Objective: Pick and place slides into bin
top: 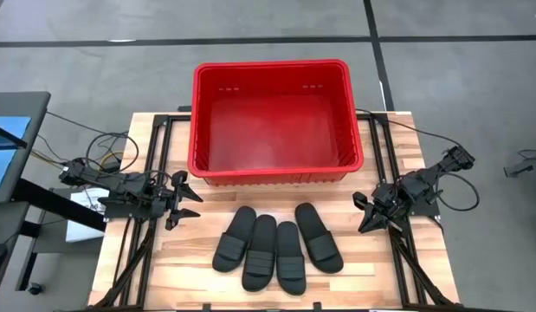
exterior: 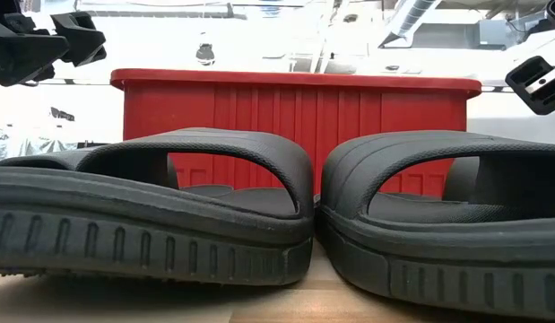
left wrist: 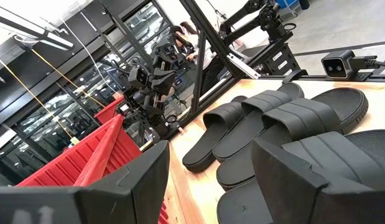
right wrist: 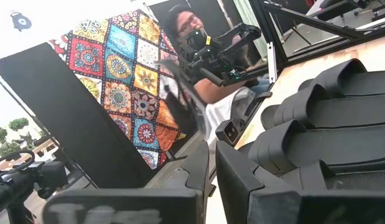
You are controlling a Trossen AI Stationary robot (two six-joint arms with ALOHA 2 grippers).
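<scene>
Several black slides (top: 276, 247) lie side by side, soles down, on the wooden table's near half. They also fill the foreground of the low view (exterior: 151, 215) and show in the left wrist view (left wrist: 273, 124) and the right wrist view (right wrist: 329, 130). The red bin (top: 272, 121) stands behind them at the table's far middle and holds nothing that I can see. My left gripper (top: 188, 198) hovers open at the left of the slides, its fingers (left wrist: 142, 180) apart. At the right of the slides my right gripper (top: 361, 215) hovers with its fingers (right wrist: 198, 168) shut on nothing.
Black frame rails (top: 155, 156) run along both sides of the table. A small camera (left wrist: 338, 62) sits at the near edge in front of the slides. Beyond the table a person (right wrist: 186, 25) sits before a patterned cloth (right wrist: 117, 74).
</scene>
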